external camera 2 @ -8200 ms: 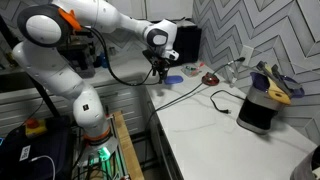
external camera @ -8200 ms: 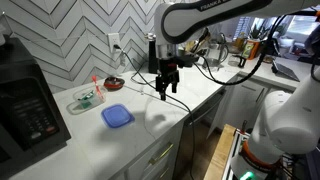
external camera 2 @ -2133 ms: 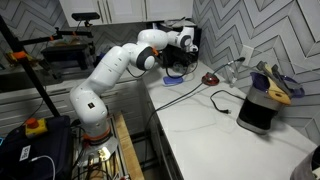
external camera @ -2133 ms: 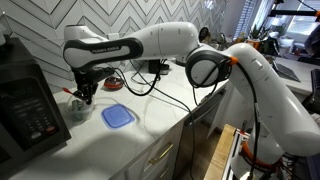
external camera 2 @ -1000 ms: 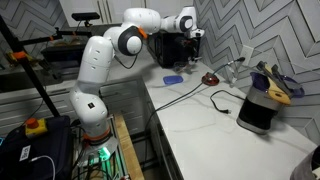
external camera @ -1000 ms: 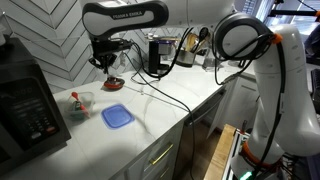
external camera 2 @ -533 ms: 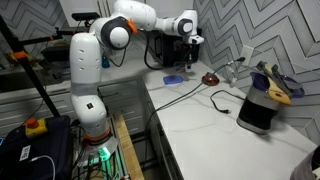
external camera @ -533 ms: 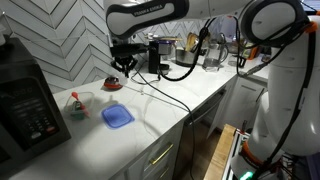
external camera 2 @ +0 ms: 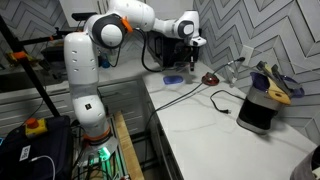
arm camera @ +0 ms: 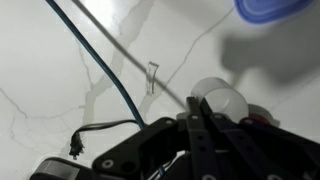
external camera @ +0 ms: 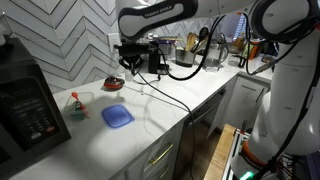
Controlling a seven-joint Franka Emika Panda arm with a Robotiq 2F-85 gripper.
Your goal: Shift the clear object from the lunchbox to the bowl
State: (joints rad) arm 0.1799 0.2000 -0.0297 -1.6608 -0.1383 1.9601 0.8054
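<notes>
In an exterior view my gripper hangs above the counter, just right of and higher than the small dark red bowl. The see-through lunchbox sits further left with a small red piece in it. In the wrist view the gripper has its jaws pressed together on the edge of the clear object, a small whitish see-through round thing at the fingertips. The bowl lies right of the gripper on the white counter in an exterior view.
A flat blue lid lies on the counter in front of the bowl; its edge shows in the wrist view. A black appliance stands at the left, and cables trail across the marble. A dark machine is nearer.
Over the last seconds the arm left the lunchbox, rose and swung right past the bowl. The jaws have gone from open to shut.
</notes>
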